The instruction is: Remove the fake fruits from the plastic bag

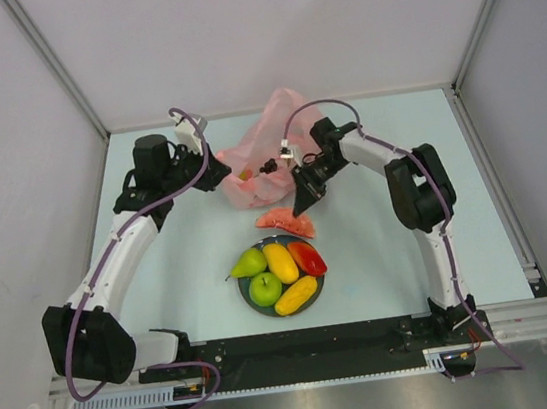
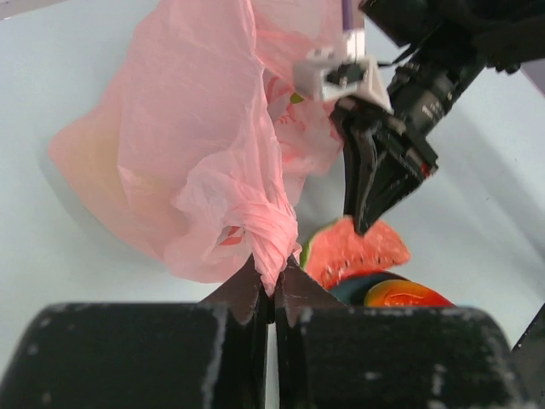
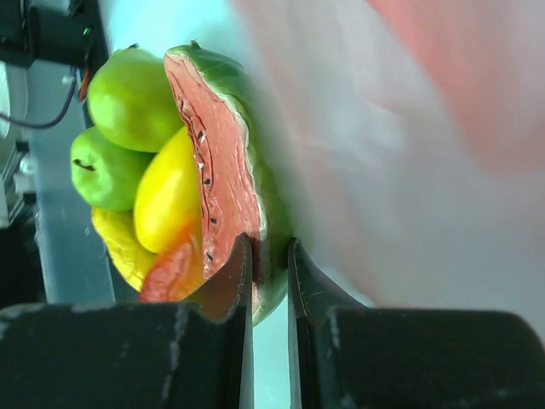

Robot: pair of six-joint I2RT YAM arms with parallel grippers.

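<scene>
Closest to the left wrist lens, the left end effector (image 2: pixel 274 285) is clamped on a twisted bunch of the bag (image 2: pixel 196 145), with the pink film pinched tight between its fingers. From above, it sits at the bag's 9 o'clock side, holding the film up off the counter (image 1: pixel 172 278).

The bag lies at the far middle of the counter, at 12 o'clock from the plate (image 1: pixel 244 294). At least one fruit is left inside.

At the bag's 5 o'clock, the right end effector (image 1: pixel 304 203) points down over the watermelon slice (image 1: pixel 286 223). Its fingers are close together with a narrow gap. They pinch the rind.

The slice lies at the plate's 12 o'clock edge. On the plate sit a pear (image 1: pixel 248 263), an apple (image 1: pixel 264 288), two yellow pieces (image 1: pixel 281 262) and a red piece (image 1: pixel 307 258).

The step in hand looks like setting down the slice, late in the task. The next move likely calls for the right end effector to lift clear of the slice and swing to 11 o'clock toward the bag mouth. The left grip should keep the mouth raised and open so the remaining fruit can be found.
</scene>
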